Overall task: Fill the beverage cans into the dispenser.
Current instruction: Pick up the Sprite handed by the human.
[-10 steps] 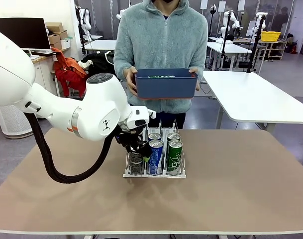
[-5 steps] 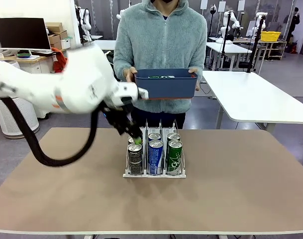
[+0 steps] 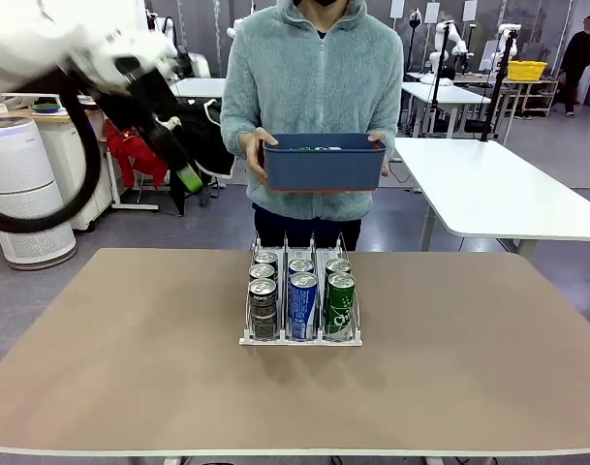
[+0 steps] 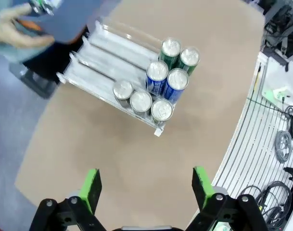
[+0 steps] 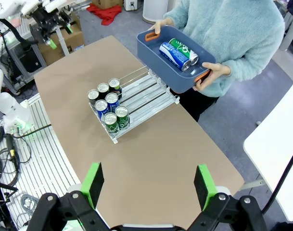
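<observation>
The white dispenser (image 3: 301, 341) stands mid-table. Its left lane holds three dark beverage cans (image 3: 263, 308), the middle lane two blue ones (image 3: 303, 303), the right lane two green ones (image 3: 340, 305). My left gripper (image 3: 183, 174) hangs open and empty, high above the table's far left. From its own camera the left gripper (image 4: 146, 187) looks down on the dispenser (image 4: 108, 53) and the cans (image 4: 161, 109). The right gripper (image 5: 148, 185) is open and empty, high over the table and the dispenser (image 5: 148, 91). The person's blue tub (image 5: 204, 62) holds a blue can (image 5: 172, 54) and a green can (image 5: 184, 50).
A person stands at the far edge, holding the dark blue tub (image 3: 324, 162) in both hands above the dispenser's back end. Bare tan tabletop (image 3: 469, 368) lies to the left, right and front of the rack. White tables and other gear stand behind.
My left gripper has left the front of the dispenser's left lane and swung up and to the left, away from the table. A dark can stays at that lane's front.
</observation>
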### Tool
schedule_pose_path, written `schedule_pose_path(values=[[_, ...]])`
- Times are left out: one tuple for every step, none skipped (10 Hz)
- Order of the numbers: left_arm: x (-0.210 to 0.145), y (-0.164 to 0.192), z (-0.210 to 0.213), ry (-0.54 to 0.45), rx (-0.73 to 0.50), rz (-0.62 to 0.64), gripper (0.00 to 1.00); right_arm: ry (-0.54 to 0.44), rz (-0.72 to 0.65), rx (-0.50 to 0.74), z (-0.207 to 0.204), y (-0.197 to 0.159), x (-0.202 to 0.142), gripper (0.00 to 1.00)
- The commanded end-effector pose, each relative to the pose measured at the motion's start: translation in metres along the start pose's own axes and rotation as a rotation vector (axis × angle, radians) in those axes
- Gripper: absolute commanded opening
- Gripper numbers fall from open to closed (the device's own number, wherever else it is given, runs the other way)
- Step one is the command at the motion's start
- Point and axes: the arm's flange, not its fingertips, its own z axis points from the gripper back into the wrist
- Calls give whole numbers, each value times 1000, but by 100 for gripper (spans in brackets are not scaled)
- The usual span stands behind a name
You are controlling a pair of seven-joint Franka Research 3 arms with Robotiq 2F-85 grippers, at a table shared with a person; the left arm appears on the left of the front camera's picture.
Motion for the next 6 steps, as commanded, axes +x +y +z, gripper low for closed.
schedule_pose_path(values=[[1, -13, 40, -108, -26, -49, 100, 3, 1, 3, -1, 1, -1, 100], [0, -18, 70, -138, 27, -52, 100, 3, 1, 3, -1, 1, -1, 100], [0, -26, 91, -155, 77, -42, 100, 3, 1, 3, -1, 1, -1, 100], [3, -38, 106, -161, 117, -35, 100, 3, 1, 3, -1, 1, -1, 100], [7, -49, 116, -158, 162, -31, 100, 3, 1, 3, -1, 1, -1, 100], [11, -55, 124, -145, 187, -13, 100, 3, 1, 3, -1, 1, -1, 100]])
